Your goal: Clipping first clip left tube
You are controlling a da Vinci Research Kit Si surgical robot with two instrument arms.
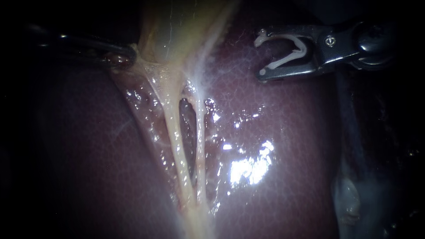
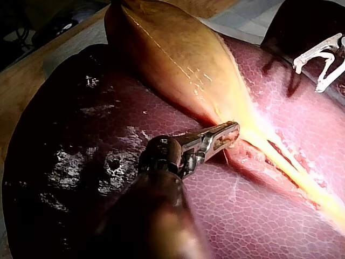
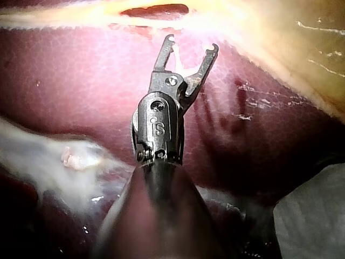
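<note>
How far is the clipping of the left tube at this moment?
Done: the left instrument has its jaws shut on the neck of the yellowish gallbladder, and the tubes lie exposed. In hand: the right instrument holds an open white plastic clip between its jaws, over the dark red liver, apart from the tubes. Left: put the clip around the left pale tube and close it; no tube bears a clip yet.

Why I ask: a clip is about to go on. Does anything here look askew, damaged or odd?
Nothing stands out. The clip sits open in the right instrument, clear of both tubes. The left tube and right tube look whole and bare, and the left instrument grips the neck of the gallbladder.
</note>
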